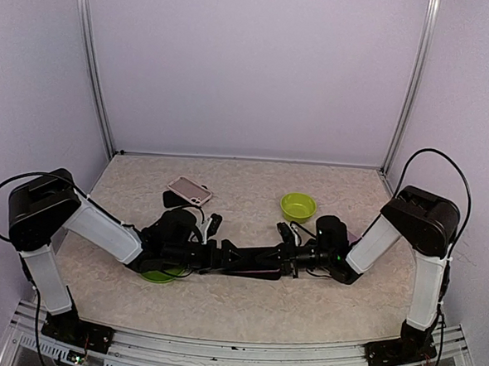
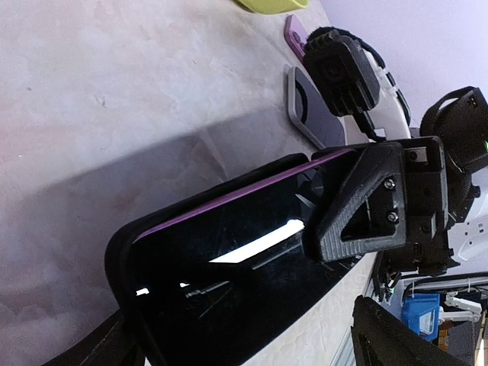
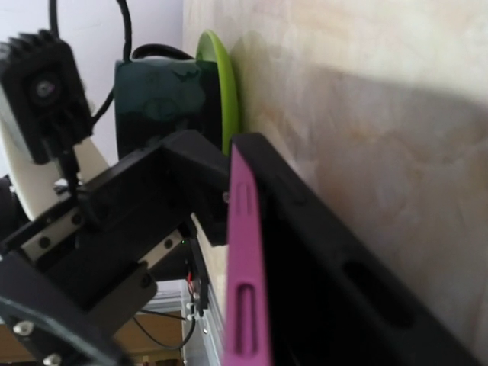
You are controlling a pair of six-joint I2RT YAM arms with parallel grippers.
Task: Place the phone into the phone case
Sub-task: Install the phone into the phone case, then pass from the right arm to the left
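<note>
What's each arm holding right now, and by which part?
The right fingers are shut on the phone, pinching its end across the screen. The left fingers stand wide beside the phone case; a grip there cannot be told.

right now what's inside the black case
A purple phone, its near end tucked in the black case. The right gripper covers its far end; the case's inside under the phone is hidden.

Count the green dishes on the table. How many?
2: a bowl at the back, right of centre; a plate mostly hidden under the left arm.
</note>
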